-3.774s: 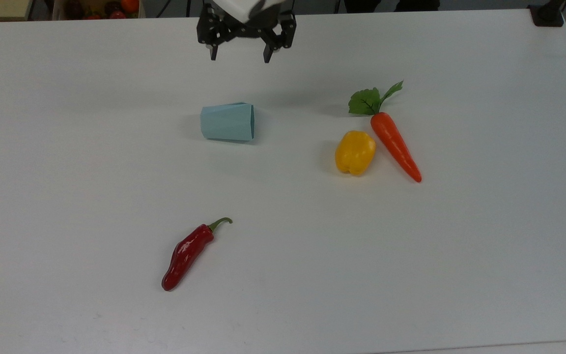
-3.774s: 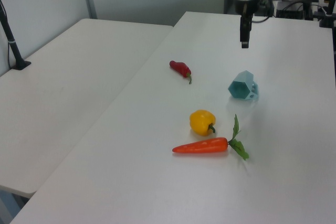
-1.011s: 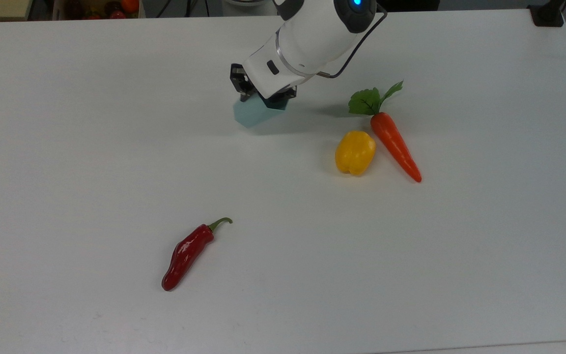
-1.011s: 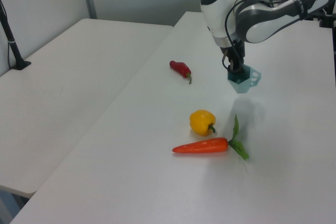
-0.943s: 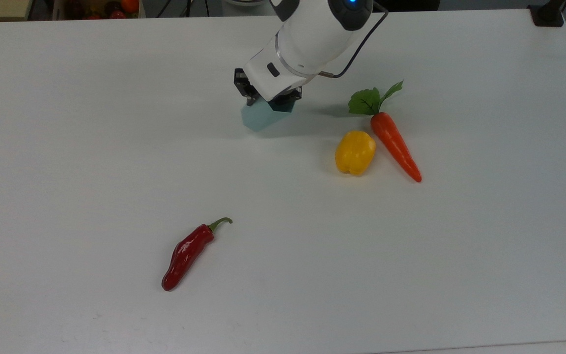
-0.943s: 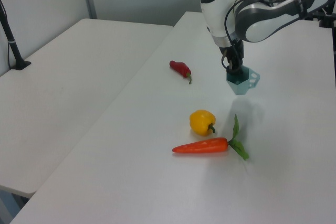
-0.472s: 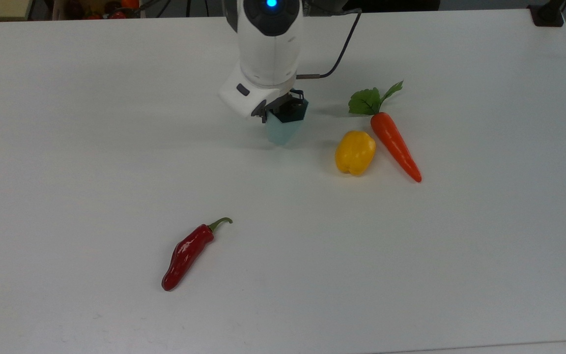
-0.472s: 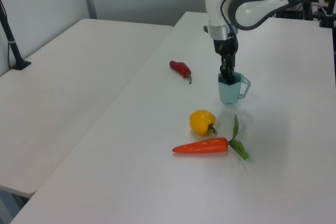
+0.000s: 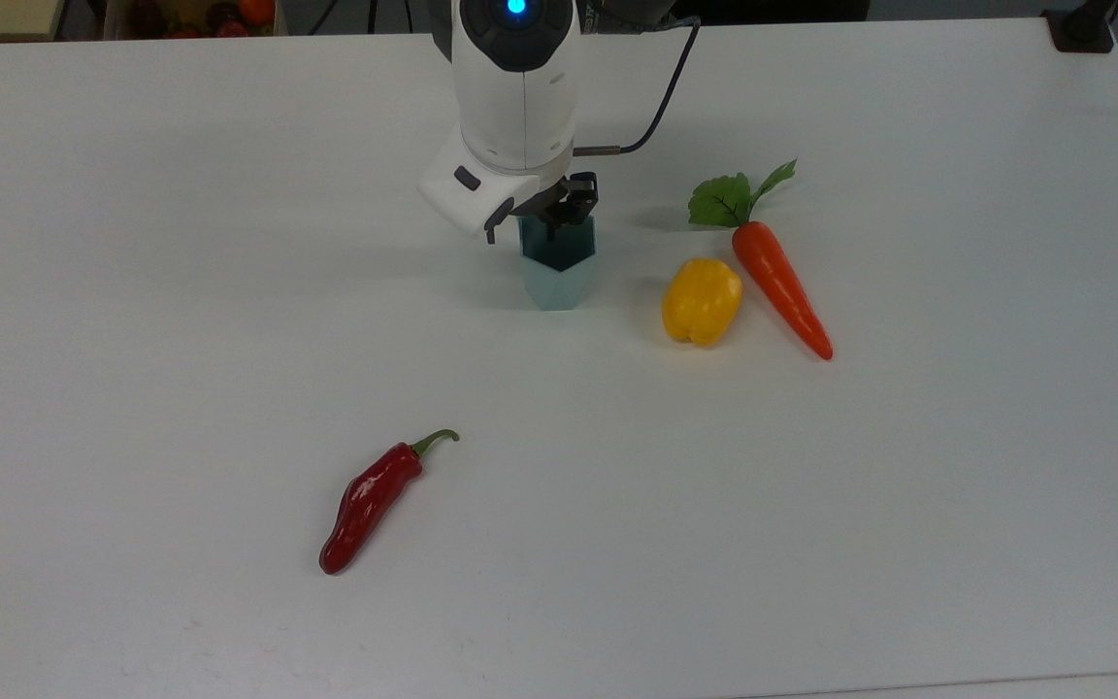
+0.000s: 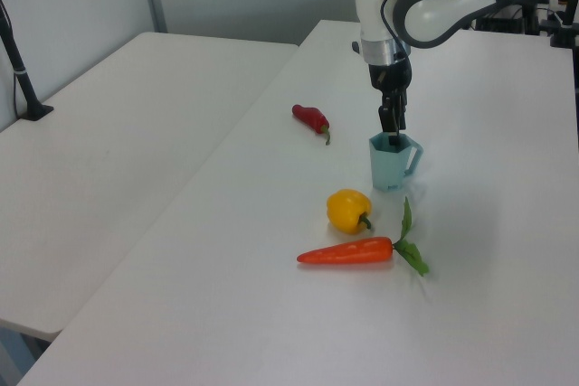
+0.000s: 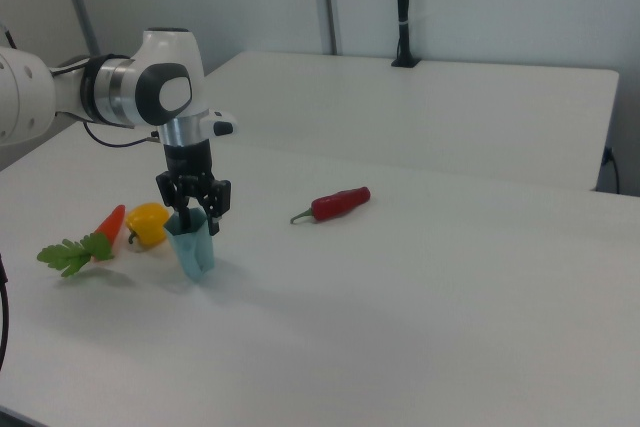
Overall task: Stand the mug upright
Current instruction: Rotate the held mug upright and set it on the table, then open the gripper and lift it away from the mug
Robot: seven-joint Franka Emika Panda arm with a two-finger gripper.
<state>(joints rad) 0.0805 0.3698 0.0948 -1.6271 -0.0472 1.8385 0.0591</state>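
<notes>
Now, nearest the top view's bottom edge of the desk (image 9: pixel 908 544), the red chili (image 9: pixel 370 502) lay alone, well apart from everything else. Farther in sat the yellow pepper (image 9: pixel 702 301) with the carrot (image 9: pixel 780 288) just beside it, on the side toward the top view's right edge.

Beyond them, roughly midway across the desk toward its far edge in the top view, the mug (image 9: pixel 555 260) stood on its base with its open rim facing up and its handle pointing toward the left view's right. A few seconds earlier it had lain on its side; a second before, it was tilted in the grip. So the turning part of the job looked done.

The pincer (image 9: pixel 559 216) pointed straight down at the rim. Its fingers (image 11: pixel 190 209) looked spread in the right view, one seeming to dip inside the mug and the other outside the wall, and it appeared to have let go. Half a second before, it had sat lower on the rim.

What seemed left was a clean lift away without catching the rim and tipping the mug over again.
</notes>
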